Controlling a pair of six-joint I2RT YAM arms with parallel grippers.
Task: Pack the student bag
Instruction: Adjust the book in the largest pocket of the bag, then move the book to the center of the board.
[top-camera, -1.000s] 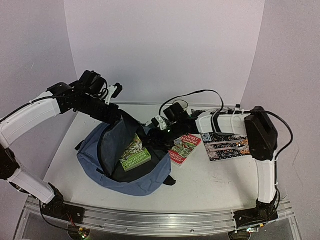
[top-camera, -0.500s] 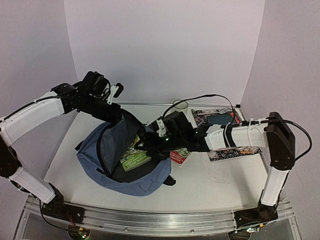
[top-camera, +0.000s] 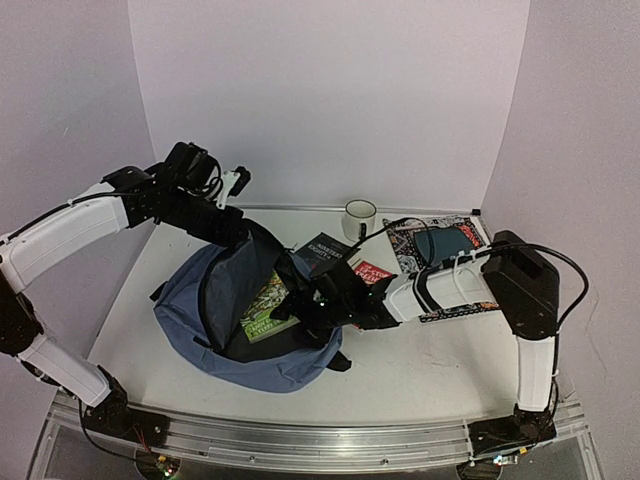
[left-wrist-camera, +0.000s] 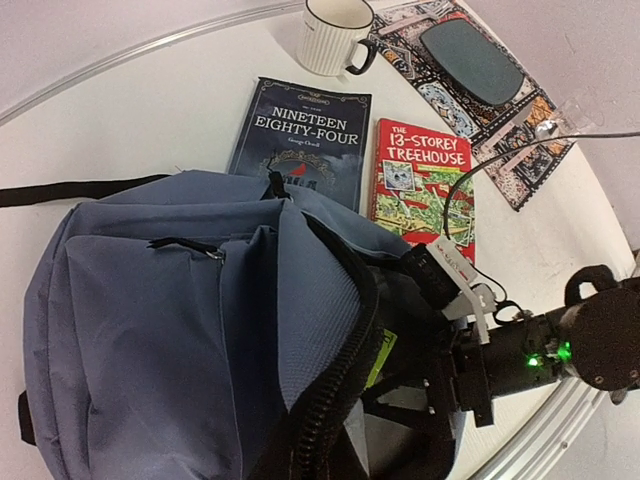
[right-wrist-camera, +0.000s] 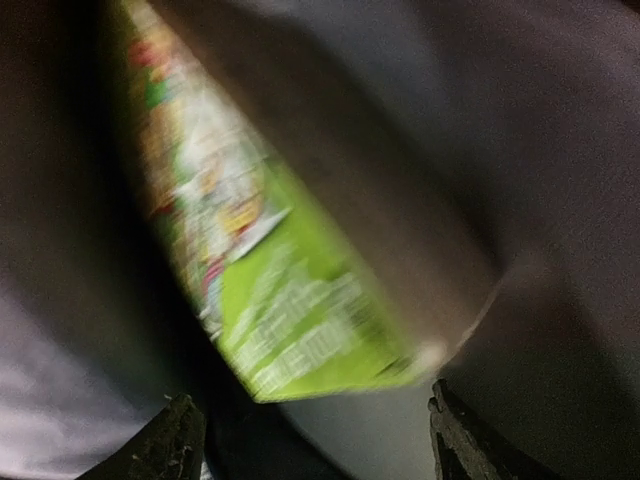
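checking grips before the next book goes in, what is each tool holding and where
The left tool pinches the student bag by its zipper rim; the right tool is open near the green book, holding nothing.

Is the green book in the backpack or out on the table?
In. The green book lies in the open mouth of the student bag, with dark lining around it.

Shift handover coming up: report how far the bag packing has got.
Done: a green book lies inside the student bag. In hand: the left gripper holds the bag's mouth open; the right gripper, open, is at that book. Left: Nineteen Eighty-Four and the 13-Storey Treehouse lie outside on the table.
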